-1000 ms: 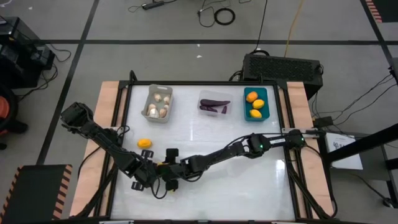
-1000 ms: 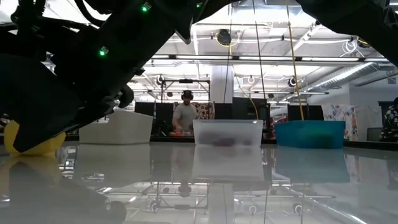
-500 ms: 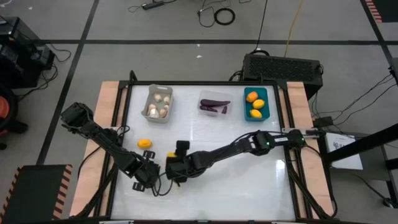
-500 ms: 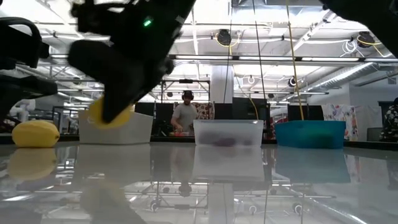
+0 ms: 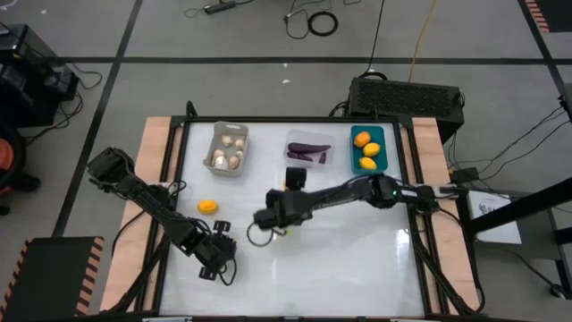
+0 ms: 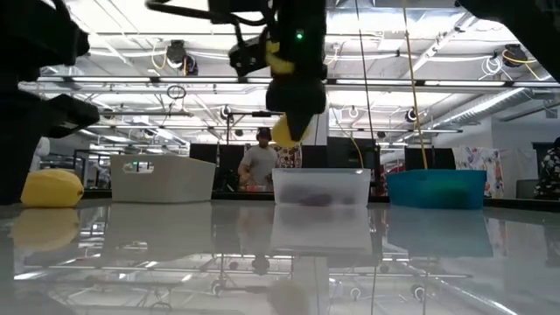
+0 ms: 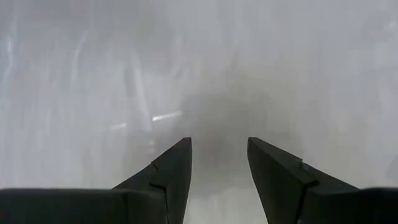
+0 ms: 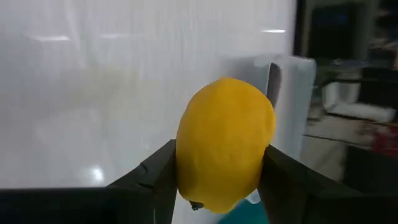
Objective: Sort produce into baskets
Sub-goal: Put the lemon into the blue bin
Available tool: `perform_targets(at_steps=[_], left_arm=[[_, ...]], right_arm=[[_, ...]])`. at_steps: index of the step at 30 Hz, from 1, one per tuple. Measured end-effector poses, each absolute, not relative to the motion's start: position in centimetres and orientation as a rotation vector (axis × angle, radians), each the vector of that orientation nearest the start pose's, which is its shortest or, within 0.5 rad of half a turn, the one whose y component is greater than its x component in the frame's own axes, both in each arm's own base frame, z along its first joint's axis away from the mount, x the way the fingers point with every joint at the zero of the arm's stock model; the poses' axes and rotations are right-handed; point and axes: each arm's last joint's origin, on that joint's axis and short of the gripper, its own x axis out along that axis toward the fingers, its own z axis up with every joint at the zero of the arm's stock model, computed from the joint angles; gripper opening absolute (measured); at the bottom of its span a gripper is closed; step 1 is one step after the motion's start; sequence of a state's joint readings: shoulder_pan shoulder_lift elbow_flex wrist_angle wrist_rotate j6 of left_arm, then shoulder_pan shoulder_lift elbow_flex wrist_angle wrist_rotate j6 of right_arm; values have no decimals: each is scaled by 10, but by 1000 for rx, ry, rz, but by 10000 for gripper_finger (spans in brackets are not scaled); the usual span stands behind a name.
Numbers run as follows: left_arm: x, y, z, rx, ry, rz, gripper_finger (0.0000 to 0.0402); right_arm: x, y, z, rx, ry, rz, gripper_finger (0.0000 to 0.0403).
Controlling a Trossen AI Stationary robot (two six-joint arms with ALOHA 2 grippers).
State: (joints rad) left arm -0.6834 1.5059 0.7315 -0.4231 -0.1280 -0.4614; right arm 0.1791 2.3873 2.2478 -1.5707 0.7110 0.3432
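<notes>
Nearest you, your left gripper point(image 5: 214, 259) sits low over the white table point(image 5: 357, 259), jaws spread on nothing. Mid-table, your right gripper point(image 8: 214, 180) pinches a rounded yellow lemon-like fruit point(image 8: 225, 143), lifted clear. Another yellow fruit point(image 5: 207, 207) lies left. Farthest: grey basket point(image 5: 227, 148), clear basket point(image 5: 309, 149), teal basket point(image 5: 367, 149).

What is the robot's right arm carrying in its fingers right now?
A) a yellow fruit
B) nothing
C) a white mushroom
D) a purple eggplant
A: the right wrist view shows the yellow fruit clamped between the two dark fingers, and the low view shows it lifted above the table.
</notes>
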Motion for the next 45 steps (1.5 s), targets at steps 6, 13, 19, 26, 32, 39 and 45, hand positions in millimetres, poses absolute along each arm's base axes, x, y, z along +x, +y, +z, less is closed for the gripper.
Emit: perform_targets(at_steps=[6, 13, 19, 26, 32, 39, 45], left_arm=[[206, -162, 152, 55, 1098, -218, 164], [217, -168, 159, 48, 936, -212, 164], [222, -171, 164, 29, 863, -239, 164], [226, -171, 167, 49, 796, -201, 164], [231, -164, 168, 30, 756, -102, 164], [239, -141, 195, -135, 843, 14, 164], [224, -116, 230, -98, 983, 101, 164]], right_arm=[[405, 14, 243, -405, 1507, -742, 173], [314, -36, 252, -155, 1437, -991, 173], [255, -57, 244, 101, 1277, -1101, 173], [219, -73, 215, 353, 1169, -1225, 173], [210, -82, 196, 391, 1223, -1203, 195], [209, -87, 194, 326, 1282, -1146, 252], [208, -88, 196, 286, 1330, -1091, 287]])
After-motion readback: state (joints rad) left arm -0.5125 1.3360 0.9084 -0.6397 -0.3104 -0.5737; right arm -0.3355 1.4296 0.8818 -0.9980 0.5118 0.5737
